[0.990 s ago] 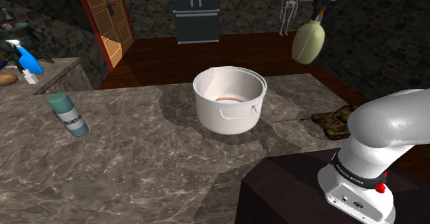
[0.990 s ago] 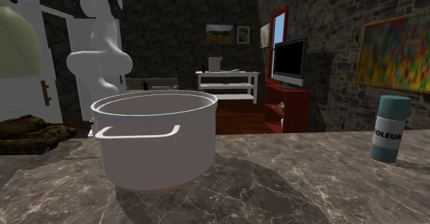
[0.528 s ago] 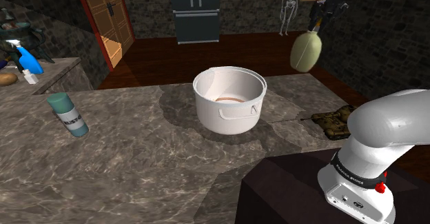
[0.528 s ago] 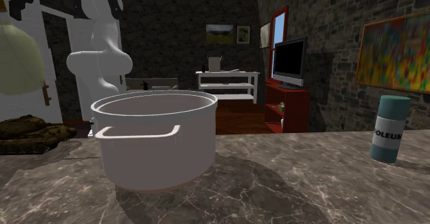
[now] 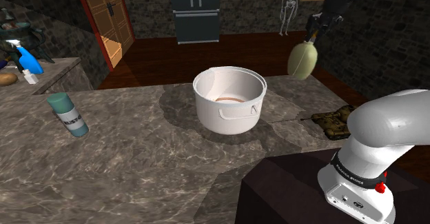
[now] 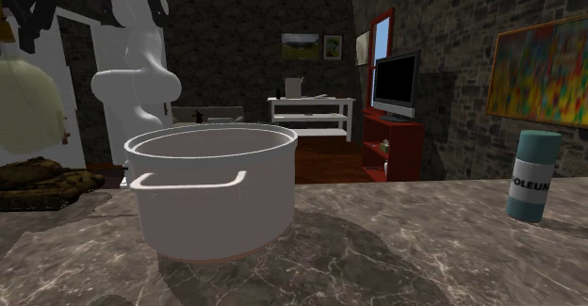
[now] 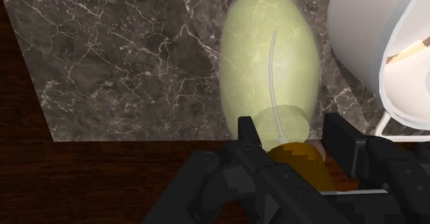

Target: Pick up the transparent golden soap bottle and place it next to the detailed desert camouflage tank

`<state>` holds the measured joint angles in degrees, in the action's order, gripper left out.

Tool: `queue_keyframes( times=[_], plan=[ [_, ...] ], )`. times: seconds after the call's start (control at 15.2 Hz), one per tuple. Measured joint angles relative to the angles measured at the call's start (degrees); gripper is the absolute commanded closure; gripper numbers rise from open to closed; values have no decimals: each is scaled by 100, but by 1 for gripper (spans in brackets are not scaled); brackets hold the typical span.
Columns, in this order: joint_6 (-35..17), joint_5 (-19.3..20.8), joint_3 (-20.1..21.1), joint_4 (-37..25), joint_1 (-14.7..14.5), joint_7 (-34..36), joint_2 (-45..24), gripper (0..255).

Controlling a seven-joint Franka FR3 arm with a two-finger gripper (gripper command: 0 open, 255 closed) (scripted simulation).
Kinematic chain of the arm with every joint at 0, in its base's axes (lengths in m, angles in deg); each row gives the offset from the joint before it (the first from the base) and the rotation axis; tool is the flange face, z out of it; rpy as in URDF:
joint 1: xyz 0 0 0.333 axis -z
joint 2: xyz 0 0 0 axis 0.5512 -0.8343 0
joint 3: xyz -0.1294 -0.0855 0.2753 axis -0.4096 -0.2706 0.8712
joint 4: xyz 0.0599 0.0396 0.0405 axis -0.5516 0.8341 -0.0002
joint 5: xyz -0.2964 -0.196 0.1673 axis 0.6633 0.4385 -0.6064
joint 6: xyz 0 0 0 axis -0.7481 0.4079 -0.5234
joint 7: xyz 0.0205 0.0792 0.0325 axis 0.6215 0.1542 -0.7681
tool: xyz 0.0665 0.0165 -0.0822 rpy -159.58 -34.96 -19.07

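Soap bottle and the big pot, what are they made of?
The soap bottle looks like clear yellow-green plastic or glass: veins of the counter and a thin inner tube show through it. The pot is plain matte white; its material is unclear.

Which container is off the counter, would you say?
The pale yellow-green soap bottle, clasped by the tool; the white pot and teal can stand on the counter.
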<state>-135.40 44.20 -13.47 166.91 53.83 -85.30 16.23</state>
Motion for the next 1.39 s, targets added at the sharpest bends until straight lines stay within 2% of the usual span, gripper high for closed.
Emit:
queue_keyframes(
  times=[1.39],
  plan=[
    [-1707,119,-246,1479,65,-152,-236,255]
  ],
)
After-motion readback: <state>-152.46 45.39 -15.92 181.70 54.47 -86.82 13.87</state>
